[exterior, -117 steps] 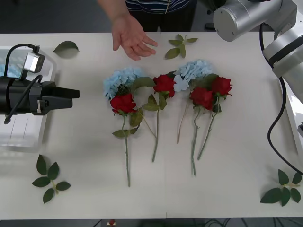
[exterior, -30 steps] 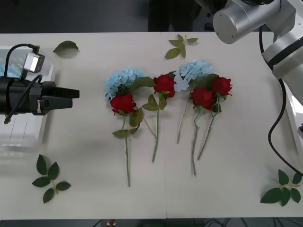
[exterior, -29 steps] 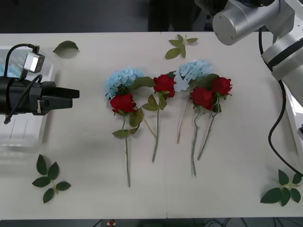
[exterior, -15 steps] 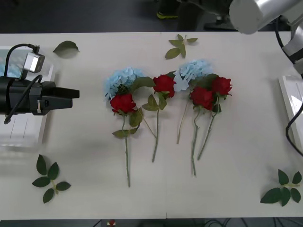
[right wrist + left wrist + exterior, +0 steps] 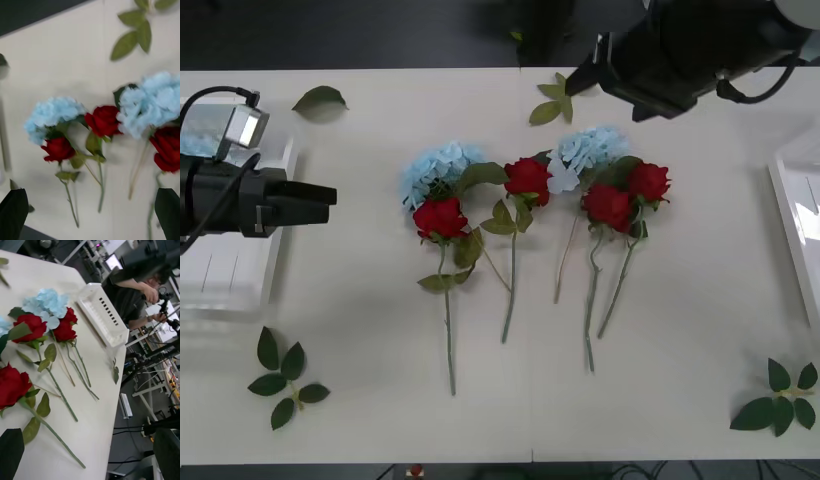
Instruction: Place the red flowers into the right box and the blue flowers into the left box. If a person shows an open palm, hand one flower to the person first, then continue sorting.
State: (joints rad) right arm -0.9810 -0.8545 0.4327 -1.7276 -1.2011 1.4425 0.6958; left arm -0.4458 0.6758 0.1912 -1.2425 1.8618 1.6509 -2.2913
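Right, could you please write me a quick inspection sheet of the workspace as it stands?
Surface: white table, flat.
Job's things: four red flowers and two blue flowers lie mid-table, blooms overlapping; left box and right box at the table's sides.
Clutter: loose leaf sprigs near the corners.
Grippers: left gripper open, over the left box; right gripper open, above the flowers.
Cables: black cable on the left arm.
Surroundings: desks and a seated person beyond the right box.
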